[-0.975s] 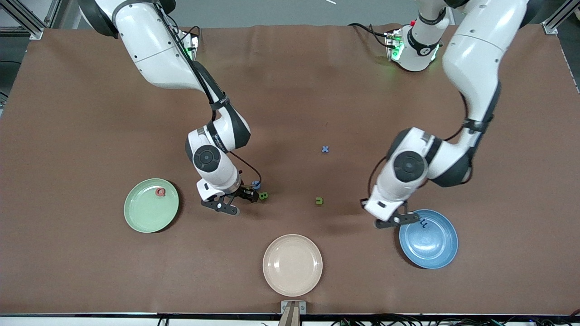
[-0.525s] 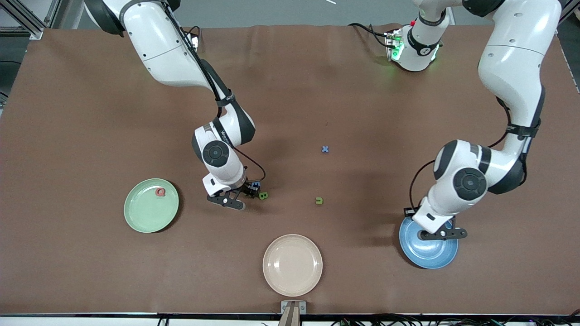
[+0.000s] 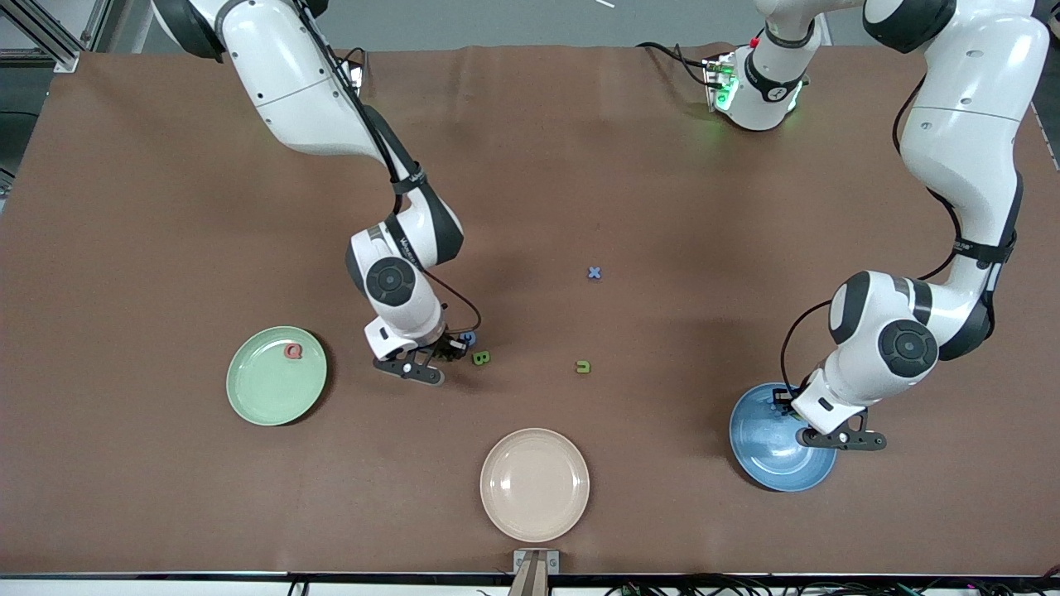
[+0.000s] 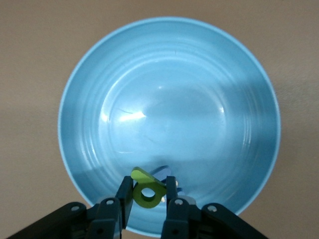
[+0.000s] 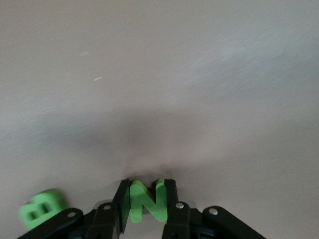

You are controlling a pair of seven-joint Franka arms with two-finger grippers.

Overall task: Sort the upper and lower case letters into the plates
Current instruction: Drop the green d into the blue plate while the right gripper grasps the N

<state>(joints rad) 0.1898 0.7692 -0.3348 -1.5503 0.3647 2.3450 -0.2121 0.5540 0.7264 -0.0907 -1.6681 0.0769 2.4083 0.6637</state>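
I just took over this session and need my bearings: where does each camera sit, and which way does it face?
Front view: high across the table, facing both arms' bases; both arms, mint green plate, beige plate, blue plate.
Left wrist view: looks down past the left gripper, shut on a green p, into the blue plate.
Right wrist view: looks past the right gripper, shut on a green N, at the tablecloth, green B beside it.
Shared: front and left wrist views both show the blue plate.

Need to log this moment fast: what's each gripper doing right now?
Left gripper: shut on the green p, over the blue plate.
Right gripper: shut on the green N, down at the table beside the green B.
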